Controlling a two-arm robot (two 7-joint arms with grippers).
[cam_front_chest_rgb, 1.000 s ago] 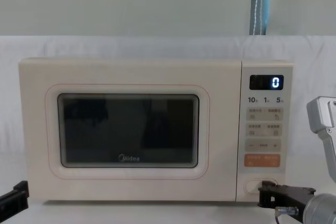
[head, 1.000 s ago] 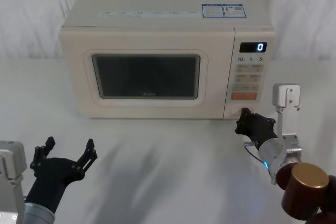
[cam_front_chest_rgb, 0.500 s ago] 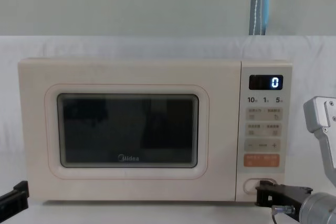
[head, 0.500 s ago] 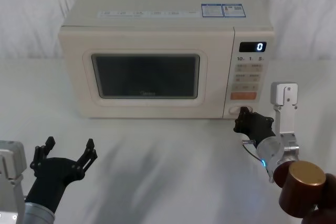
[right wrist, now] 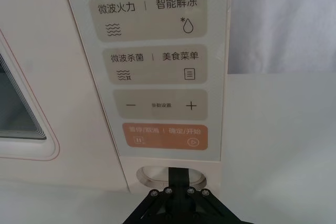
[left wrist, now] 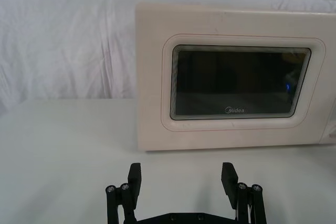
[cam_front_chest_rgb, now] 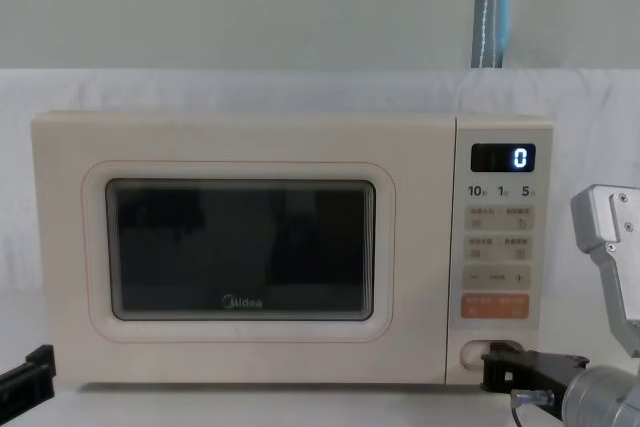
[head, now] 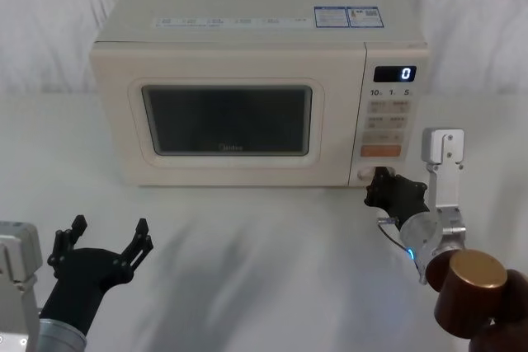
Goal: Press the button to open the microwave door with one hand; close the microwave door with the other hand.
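Observation:
The cream microwave's door (head: pixel 227 169) with its dark window is closed, also visible in the left wrist view as the door (left wrist: pixel 236 132). The pill-shaped button (head: pixel 364 175) sits at the bottom of the control panel. My right gripper (head: pixel 380 177) is shut, and its joined tips press against the button (right wrist: pixel 149 174), covering its middle. From the chest, the right gripper (cam_front_chest_rgb: pixel 490 363) meets the button (cam_front_chest_rgb: pixel 470 350) at its right side. My left gripper (head: pixel 110 226) hovers open low at the front left, well short of the door, and its fingers (left wrist: pixel 135 172) are spread wide.
An orange key (right wrist: pixel 165 136) lies just above the button, beneath beige keys and the lit display (head: pixel 395 74). The microwave stands on a white cloth-covered table (head: pixel 264 237) with open space in front of it. White cloth hangs behind.
My right gripper has pushed a little farther forward into the button, and the whole microwave has shifted slightly left. The door stays closed. The left arm has not moved.

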